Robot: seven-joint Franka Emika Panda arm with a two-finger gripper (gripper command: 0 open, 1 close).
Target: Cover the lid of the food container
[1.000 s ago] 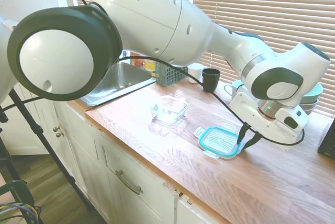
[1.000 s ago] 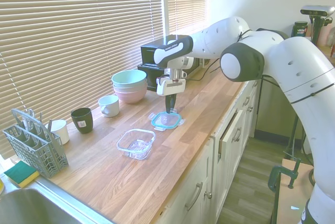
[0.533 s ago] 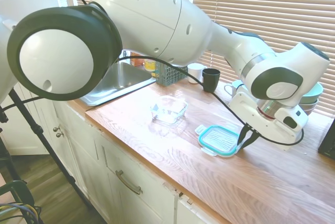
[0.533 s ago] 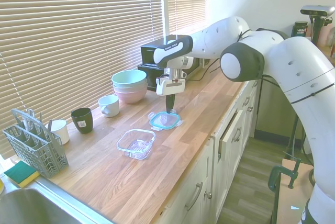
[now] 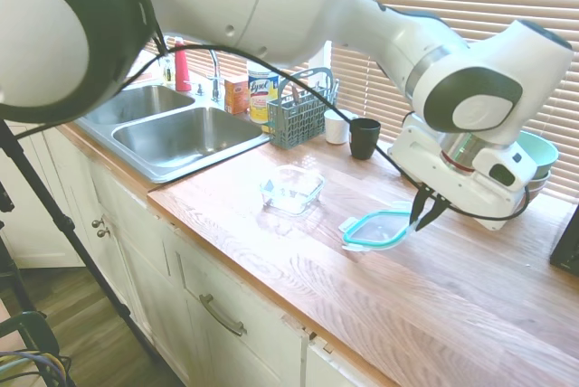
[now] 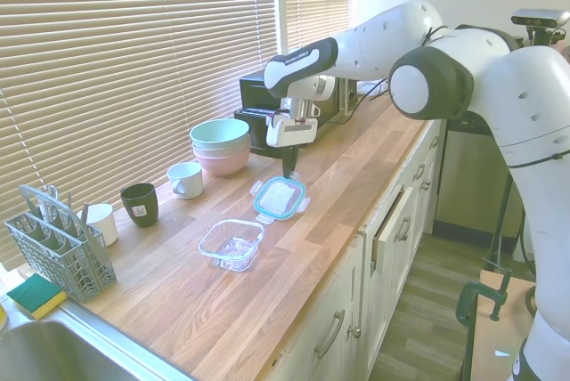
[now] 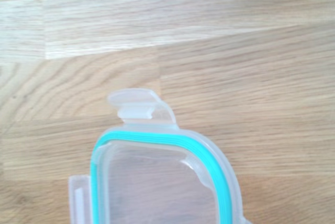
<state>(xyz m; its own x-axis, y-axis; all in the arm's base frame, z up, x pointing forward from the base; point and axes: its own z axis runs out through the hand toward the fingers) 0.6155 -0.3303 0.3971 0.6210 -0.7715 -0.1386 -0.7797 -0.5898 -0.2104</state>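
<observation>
The fingers (image 5: pixel 425 212) are clamped on one edge of the lid (image 5: pixel 378 228), and the lid hangs out from them over the tabletop (image 5: pixel 271 242), tilted, its free end dipping lower. It reads as a light piece: thin clear plastic with a teal rim, stiff enough to hold its shape from a single pinch at a tab. The wrist view shows a small snap tab (image 7: pixel 140 103) sticking out at the far end from the fingers; those tabs look floppy, so the rim is the better place to hold, but the grip sits on another of the tabs. Smooth plastic may slip or swing in a narrow pinch, so a gentle carry seems wise. The food container (image 6: pixel 233 244) stands on the tabletop well apart from the fingers, out past the lid's free end, open and with nothing in it that I can make out. It looks like clear glass, hard and breakable, so the lid should come down flat, not be dropped on.
</observation>
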